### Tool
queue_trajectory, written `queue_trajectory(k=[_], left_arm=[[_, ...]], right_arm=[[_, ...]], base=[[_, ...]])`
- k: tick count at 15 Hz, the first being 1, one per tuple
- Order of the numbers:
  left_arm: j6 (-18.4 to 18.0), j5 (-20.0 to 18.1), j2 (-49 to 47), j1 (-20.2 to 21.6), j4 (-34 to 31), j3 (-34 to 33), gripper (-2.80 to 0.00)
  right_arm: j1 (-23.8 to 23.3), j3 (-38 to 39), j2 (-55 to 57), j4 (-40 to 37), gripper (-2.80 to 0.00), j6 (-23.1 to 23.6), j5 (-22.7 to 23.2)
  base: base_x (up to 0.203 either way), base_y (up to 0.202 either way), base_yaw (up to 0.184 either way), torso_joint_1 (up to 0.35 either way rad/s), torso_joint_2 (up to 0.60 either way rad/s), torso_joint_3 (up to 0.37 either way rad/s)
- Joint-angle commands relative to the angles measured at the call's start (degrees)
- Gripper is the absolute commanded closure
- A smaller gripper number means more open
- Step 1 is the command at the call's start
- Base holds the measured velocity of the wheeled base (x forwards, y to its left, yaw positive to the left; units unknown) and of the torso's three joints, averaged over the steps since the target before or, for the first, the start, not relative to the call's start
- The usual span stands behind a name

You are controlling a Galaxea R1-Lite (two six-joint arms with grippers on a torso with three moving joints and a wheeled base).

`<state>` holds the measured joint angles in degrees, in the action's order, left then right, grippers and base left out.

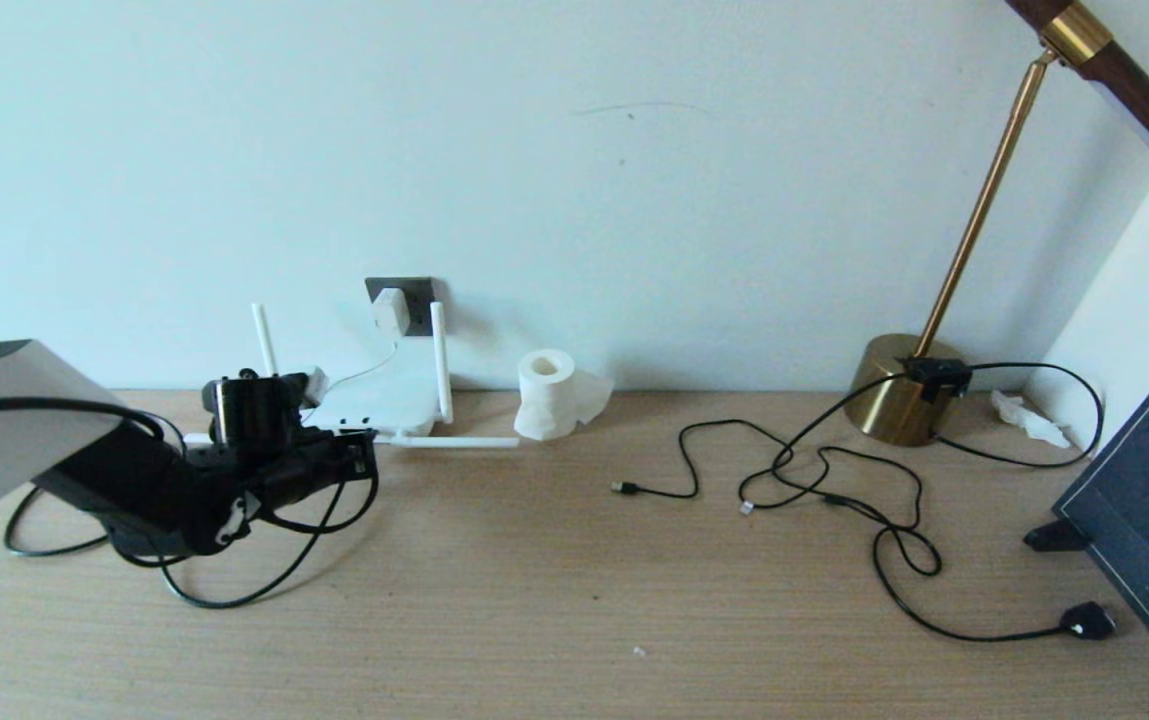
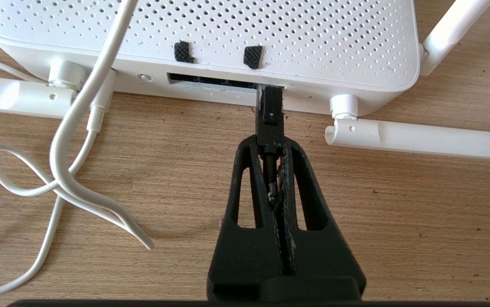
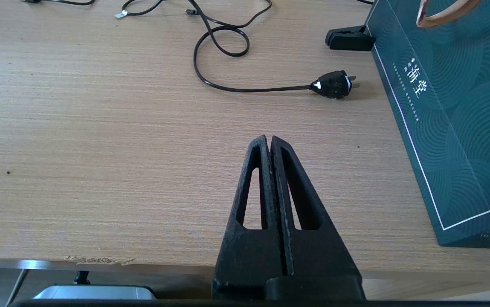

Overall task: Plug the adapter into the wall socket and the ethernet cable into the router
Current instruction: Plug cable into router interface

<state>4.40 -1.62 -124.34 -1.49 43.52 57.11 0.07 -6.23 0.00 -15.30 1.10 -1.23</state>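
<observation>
Left wrist view: the left end effector (image 2: 270, 143) reaches low and level over the counter (image 2: 398, 213), its fingers clamped on the ethernet cable (image 2: 269, 113), whose black boot meets the dark port slot in the router (image 2: 227, 30). The adapter (image 1: 391, 311) sits in the wall socket (image 1: 421, 297). The right end effector (image 3: 267, 143), fingers pressed together, hangs parked at the counter's near edge.

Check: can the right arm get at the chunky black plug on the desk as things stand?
Probably yes. The right gripper, fingers shut and empty, hovers near the desk's front edge, and only bare desk lies between it and the black plug. The green bag stands beside the plug, not across the way.
</observation>
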Motion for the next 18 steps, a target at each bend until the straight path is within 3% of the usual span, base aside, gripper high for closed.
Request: queue_trajectory(k=[1,18], left_arm=[[-0.1,-0.3,0.2,0.2,0.2,-0.1,0.0],[-1.0,-1.0,-0.2,0.2,-0.2,-0.2,0.0]], right_arm=[[0.0,0.0,0.1,-0.1,0.0,0.0,0.0],[0.0,0.0,0.1,-0.1,0.0,0.0,0.0]], base=[[0.0,0.0,0.0,0.0,0.0,0.0],[0.0,0.0,0.0,0.0,0.0,0.0]])
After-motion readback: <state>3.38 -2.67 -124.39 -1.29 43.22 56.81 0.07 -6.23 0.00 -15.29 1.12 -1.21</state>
